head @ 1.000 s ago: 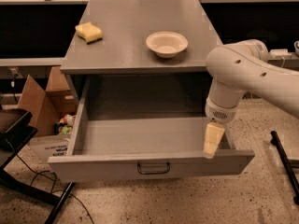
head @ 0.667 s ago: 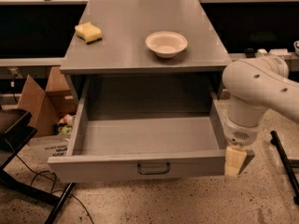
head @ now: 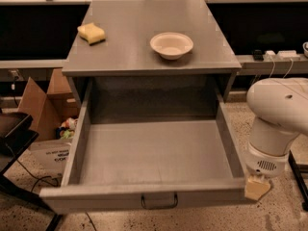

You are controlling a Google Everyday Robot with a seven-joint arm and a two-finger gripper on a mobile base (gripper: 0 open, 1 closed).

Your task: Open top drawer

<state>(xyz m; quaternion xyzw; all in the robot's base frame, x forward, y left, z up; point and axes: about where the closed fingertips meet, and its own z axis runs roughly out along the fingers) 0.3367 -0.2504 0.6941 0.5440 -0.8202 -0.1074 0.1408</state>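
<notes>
Top drawer (head: 154, 153) extended before countertop (head: 144, 57); hand (head: 257, 188) right of drawer's front corner.

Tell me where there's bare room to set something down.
The top drawer is bare inside, wall to wall. On the cabinet top, free patches lie between the yellow sponge and the white bowl, and along the front edge. The gripper hangs outside the drawer's front corner, at the view's right, crowding that side.
</notes>
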